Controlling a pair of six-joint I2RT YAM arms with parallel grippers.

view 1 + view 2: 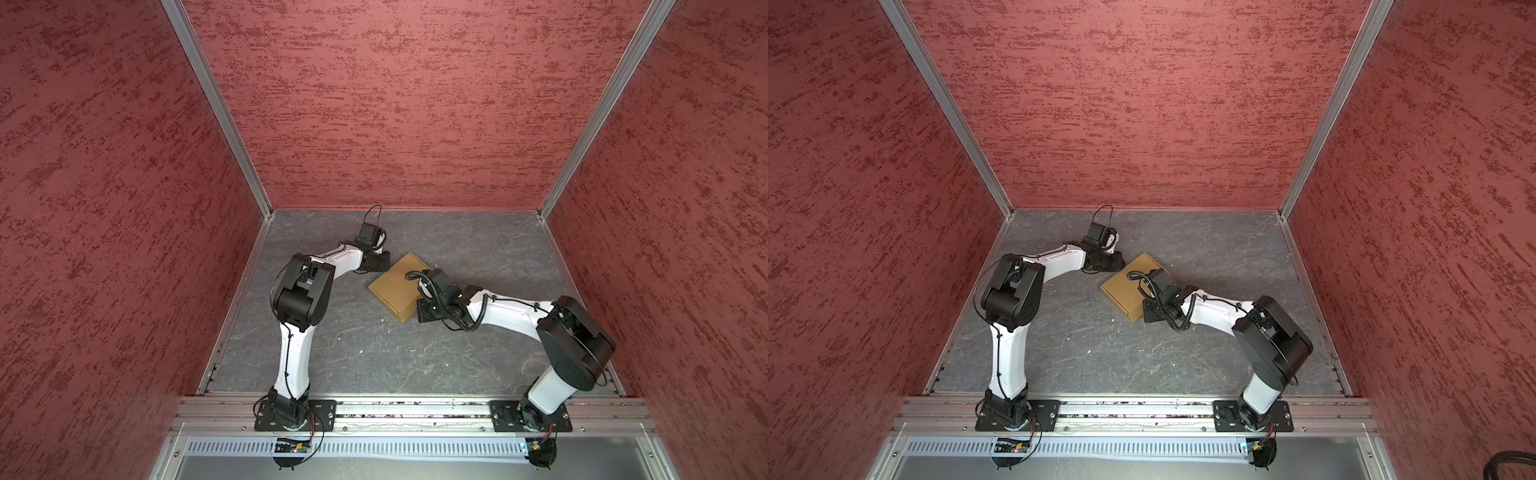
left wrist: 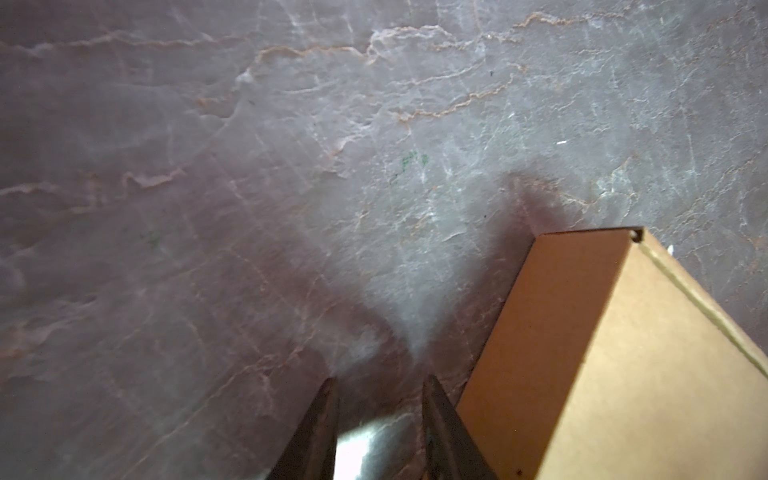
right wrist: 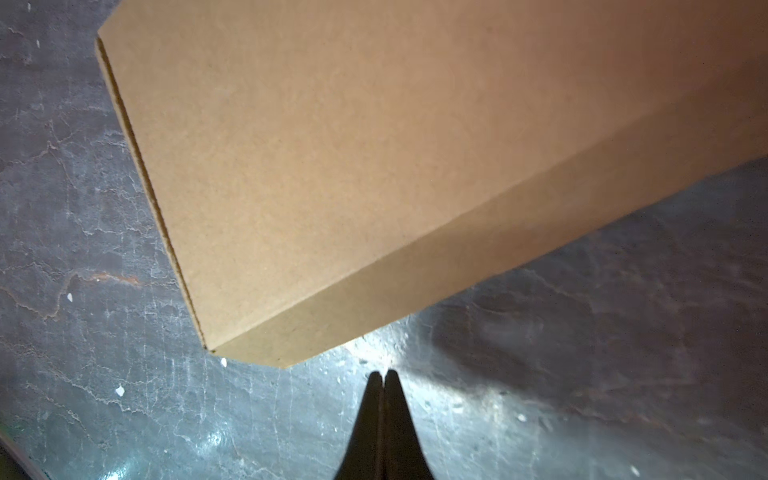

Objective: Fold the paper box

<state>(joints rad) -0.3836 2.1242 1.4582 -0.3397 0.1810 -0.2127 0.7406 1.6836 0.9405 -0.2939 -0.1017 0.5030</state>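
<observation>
Claws hold nothing: left claw [image 2: 379,380] part-open beside the paper box [image 2: 602,365], right claw [image 3: 383,372] closed near it.

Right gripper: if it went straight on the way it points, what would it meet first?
Probably the paper box: the shut right gripper points at its near side wall, close to a corner, with a strip of table between. Depth is unclear, so the tips might touch the table first.

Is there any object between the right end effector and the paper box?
Nothing visible does. In the right wrist view, only bare table lies between the shut right end effector and the paper box.
</observation>
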